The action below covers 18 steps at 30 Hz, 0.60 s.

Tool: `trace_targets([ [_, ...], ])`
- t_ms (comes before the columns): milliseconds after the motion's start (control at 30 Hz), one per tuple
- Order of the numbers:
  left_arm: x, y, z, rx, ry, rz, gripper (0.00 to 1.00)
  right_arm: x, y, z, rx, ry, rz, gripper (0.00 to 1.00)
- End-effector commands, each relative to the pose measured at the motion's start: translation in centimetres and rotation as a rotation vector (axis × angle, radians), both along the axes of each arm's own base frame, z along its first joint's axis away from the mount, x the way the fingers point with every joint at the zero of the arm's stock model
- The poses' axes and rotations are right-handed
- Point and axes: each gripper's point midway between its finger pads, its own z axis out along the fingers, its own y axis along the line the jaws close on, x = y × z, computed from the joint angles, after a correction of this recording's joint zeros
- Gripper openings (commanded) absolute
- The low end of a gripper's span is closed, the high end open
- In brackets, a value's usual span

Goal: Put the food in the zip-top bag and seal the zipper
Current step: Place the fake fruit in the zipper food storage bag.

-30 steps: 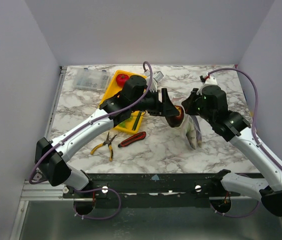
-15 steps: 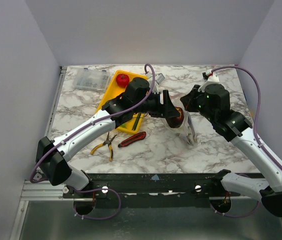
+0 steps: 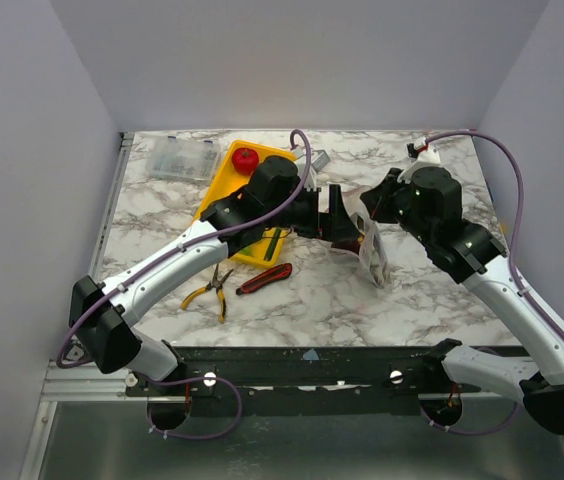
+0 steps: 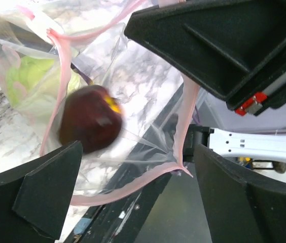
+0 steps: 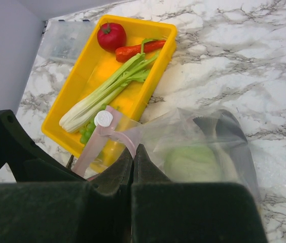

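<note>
The zip-top bag [image 3: 374, 256] hangs at mid-table, a green cabbage [image 5: 191, 162] inside it. My right gripper [image 5: 133, 151] is shut on the bag's mouth edge by the pink zipper [image 5: 95, 144]. My left gripper [image 4: 138, 197] stands open at the bag's mouth, nothing between its fingers. A dark red fruit [image 4: 90, 119], blurred, lies loose just inside the mouth, with the zipper strip [image 4: 133, 183] curving below it. In the yellow tray [image 5: 138, 21] lie a red tomato [image 5: 111, 35], an orange carrot [image 5: 138, 48], celery [image 5: 107, 96] and green grapes [image 5: 88, 132].
Yellow-handled pliers [image 3: 210, 288] and a red-black utility knife [image 3: 264, 279] lie in front of the tray [image 3: 220, 185]. A clear hard box [image 3: 177, 157] sits at the back left. Both arms crowd together over the table's middle.
My left jaws have opened wide and let go of the fruit, which has dropped into the bag's mouth. The right gripper keeps its hold on the bag.
</note>
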Motion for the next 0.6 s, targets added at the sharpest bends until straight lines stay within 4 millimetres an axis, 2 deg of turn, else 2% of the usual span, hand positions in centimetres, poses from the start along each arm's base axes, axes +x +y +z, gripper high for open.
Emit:
trace_targets([
  [0,-1.0,1.8,3.3,0.016,-0.11,-0.009,0.94,-0.3,-0.2,3.0,0.051,-0.075,-0.005,0.01],
  [100,-0.8,3.1,3.8,0.061,-0.153,0.018,0.94,-0.4,-0.4,3.0,0.044,-0.074,-0.01,0.01],
  [133,-0.5,3.6,3.7,0.084,-0.168,0.045,0.91,-0.5,-0.4,3.1,0.046,-0.075,-0.01,0.01],
  [267,0.8,5.5,2.4,0.183,-0.207,0.132,0.81,-0.6,-0.3,3.3,0.049,-0.076,-0.001,0.01],
  [333,1.5,6.1,1.1,0.233,-0.209,0.164,0.82,-0.6,-0.2,3.4,0.051,-0.076,0.005,0.01],
  [400,1.8,6.0,-0.2,0.264,-0.199,0.165,0.87,-0.6,-0.1,3.4,0.052,-0.074,0.011,0.01],
  [467,2.1,5.5,-1.5,0.291,-0.172,0.15,0.88,-0.7,-0.1,3.4,0.051,-0.074,0.015,0.01],
  [533,2.3,4.7,-2.5,0.307,-0.145,0.122,0.86,-0.8,-0.2,3.5,0.048,-0.075,0.013,0.01],
  [567,2.3,4.4,-2.6,0.309,-0.139,0.112,0.82,-0.9,-0.3,3.5,0.045,-0.077,0.012,0.01],
])
